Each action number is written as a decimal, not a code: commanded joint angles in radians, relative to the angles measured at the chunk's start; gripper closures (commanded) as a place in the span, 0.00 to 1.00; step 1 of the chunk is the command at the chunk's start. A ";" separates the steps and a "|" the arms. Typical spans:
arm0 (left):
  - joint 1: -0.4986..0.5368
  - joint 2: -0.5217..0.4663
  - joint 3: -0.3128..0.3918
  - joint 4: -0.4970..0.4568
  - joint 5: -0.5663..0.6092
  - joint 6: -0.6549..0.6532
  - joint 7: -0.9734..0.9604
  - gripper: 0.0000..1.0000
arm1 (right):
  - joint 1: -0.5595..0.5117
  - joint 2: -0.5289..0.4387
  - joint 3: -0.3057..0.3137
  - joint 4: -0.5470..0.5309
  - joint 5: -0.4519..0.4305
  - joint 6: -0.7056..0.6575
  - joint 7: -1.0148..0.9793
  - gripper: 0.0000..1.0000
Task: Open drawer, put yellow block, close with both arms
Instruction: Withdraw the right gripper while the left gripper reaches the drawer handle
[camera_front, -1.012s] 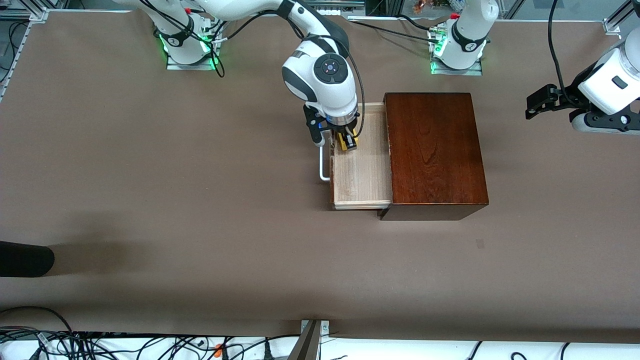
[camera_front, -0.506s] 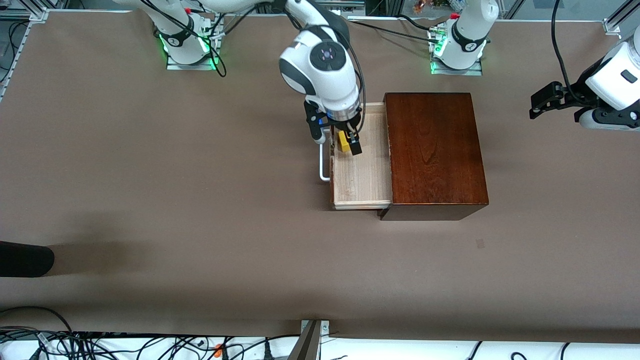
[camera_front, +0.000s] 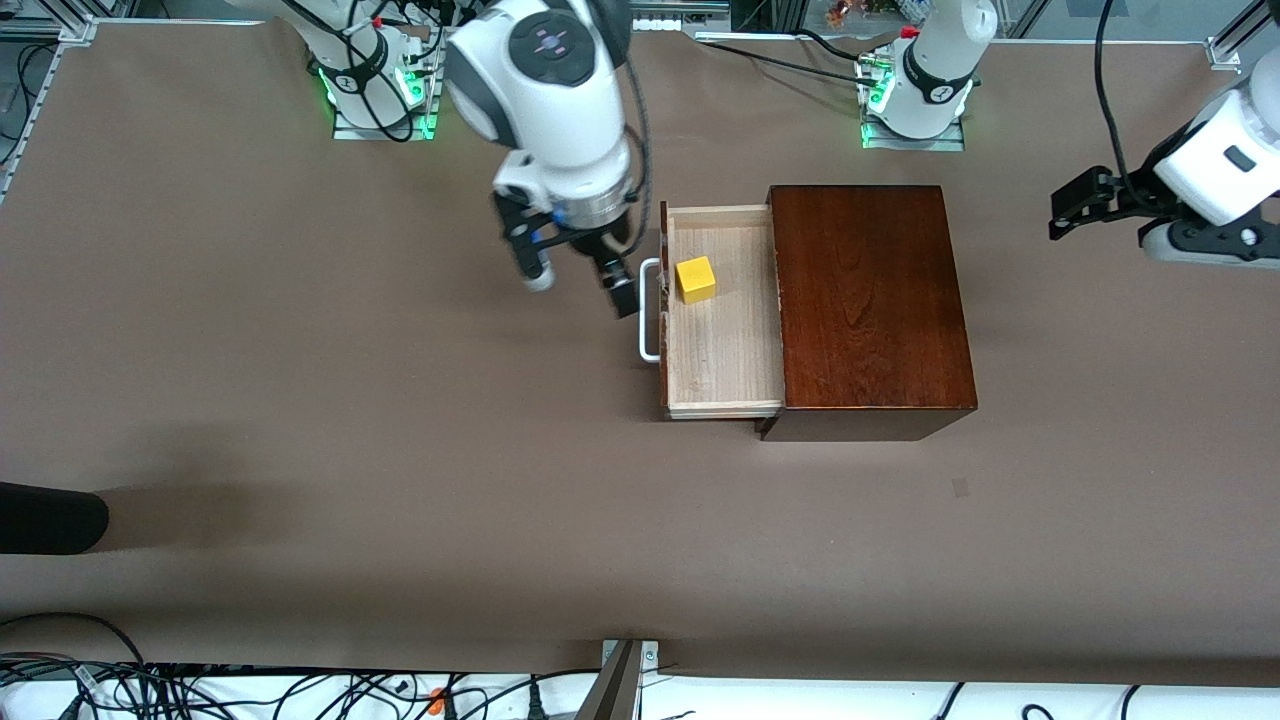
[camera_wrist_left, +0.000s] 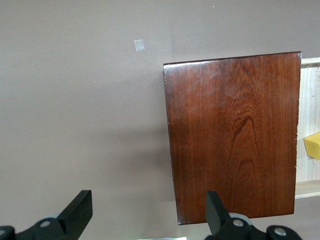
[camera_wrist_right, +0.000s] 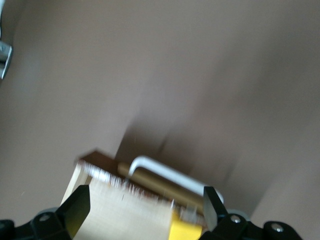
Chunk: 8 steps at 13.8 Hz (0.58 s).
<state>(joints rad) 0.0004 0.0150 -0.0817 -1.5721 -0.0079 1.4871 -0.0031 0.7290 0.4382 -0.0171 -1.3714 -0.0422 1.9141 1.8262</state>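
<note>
Pale wood shows in the front view where the drawer (camera_front: 722, 340) stands pulled out of the dark reddish-brown box (camera_front: 868, 300) toward the right arm's end of the table. The yellow block (camera_front: 695, 279) rests inside on the tray floor, in the part farther from the front camera, touching no finger. Just beside the white loop handle (camera_front: 649, 310), the right gripper (camera_front: 582, 277) hangs over bare table with its jaws spread and nothing between them. Off at the left arm's end, the left gripper (camera_front: 1072, 208) waits in the air.

From the left wrist view, the left gripper (camera_wrist_left: 145, 210) has its fingers parted and empty, looking down on the box (camera_wrist_left: 232, 135) top (a sliver of block (camera_wrist_left: 313, 145) peeks at the edge).

Through the right wrist view, blurred, the handle (camera_wrist_right: 167, 172) and drawer (camera_wrist_right: 120, 207) edge lie below the open right gripper (camera_wrist_right: 145, 210).

Placing looks finished; closing remains. That probably calls for both grippers pressing the dark drawer front squarely so the tray slides in straight.
</note>
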 joint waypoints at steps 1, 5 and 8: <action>-0.023 0.025 -0.006 0.035 0.011 -0.011 0.017 0.00 | -0.026 -0.035 -0.081 -0.020 0.014 -0.126 -0.267 0.00; -0.026 0.048 -0.105 0.038 -0.006 -0.001 0.020 0.00 | -0.056 -0.047 -0.283 -0.020 0.123 -0.268 -0.776 0.00; -0.026 0.069 -0.228 0.067 -0.024 -0.001 0.022 0.00 | -0.121 -0.074 -0.331 -0.031 0.133 -0.303 -1.072 0.00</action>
<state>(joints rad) -0.0239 0.0497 -0.2505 -1.5634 -0.0169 1.4953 0.0021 0.6381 0.4108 -0.3455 -1.3723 0.0754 1.6399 0.9145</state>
